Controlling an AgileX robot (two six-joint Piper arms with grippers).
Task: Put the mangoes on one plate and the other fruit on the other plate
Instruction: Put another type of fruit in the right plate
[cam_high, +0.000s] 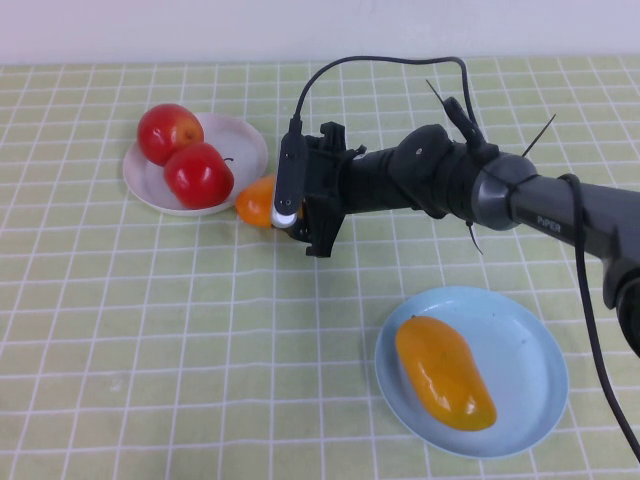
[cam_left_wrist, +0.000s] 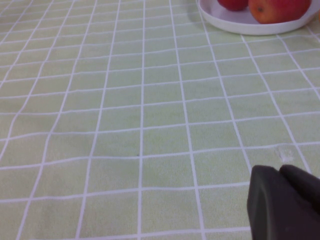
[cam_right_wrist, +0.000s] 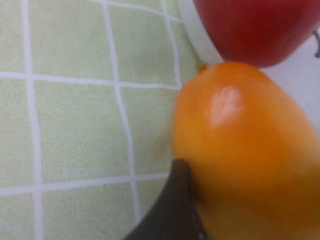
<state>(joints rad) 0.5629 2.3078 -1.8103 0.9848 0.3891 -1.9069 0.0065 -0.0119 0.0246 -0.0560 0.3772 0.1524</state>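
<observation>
Loose mango (cam_high: 256, 201) lies on the tablecloth (cam_high: 150, 330) just beside the white plate (cam_high: 245, 140) rim, near side; only its rounded end shows past the right gripper (cam_high: 295, 225), so long axis seems to run roughly left-right but can't tell for sure; glossy smooth orange skin, highlight on top. Right gripper is down at this mango, fingers spread wide around it, one dark finger (cam_right_wrist: 172, 210) touching its side in the right wrist view; grip not confirmed, fruit rests on the cloth. Second mango (cam_high: 443, 372) lies in the light blue plate (cam_high: 535, 355), long axis diagonal, tapered tip toward the near right. Two round shiny red apples (cam_high: 198, 175) sit touching on the white plate. Cloth is pale green with white grid. Left gripper (cam_left_wrist: 285, 202) hangs low over bare cloth well short of the white plate, dark fingers pressed together, holding nothing
</observation>
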